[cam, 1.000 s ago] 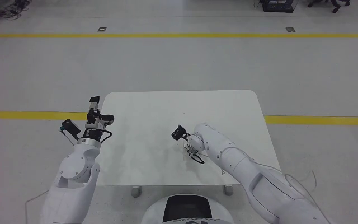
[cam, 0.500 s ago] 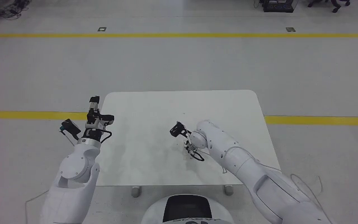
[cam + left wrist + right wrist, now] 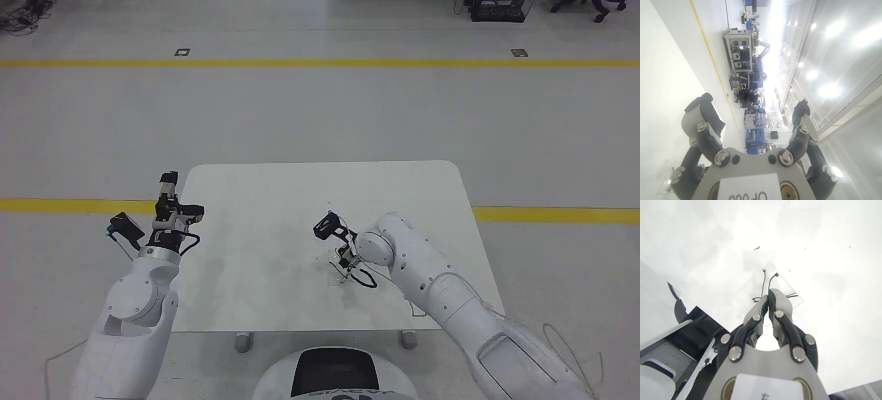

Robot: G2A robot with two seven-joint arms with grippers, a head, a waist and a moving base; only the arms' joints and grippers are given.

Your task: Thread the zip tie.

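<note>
My right gripper is shut on a thin black zip tie, whose strap curves out from between the fingertips to its small square head. Just beneath lie other black zip ties on a clear plastic sheet. In the top view the right gripper hangs low over the table's middle front, with a dark loop of its own cable beside it. My left gripper is at the table's left edge, pointing level toward the back, and it stands open with nothing between its fingers.
The white table is bare apart from the sheet and ties. A few small dark specks lie on the surface beyond the sheet. Yellow floor lines run behind the table.
The right arm has swung its wrist to the right and turned, with the gripper staying over the ties. The left arm has not moved.
</note>
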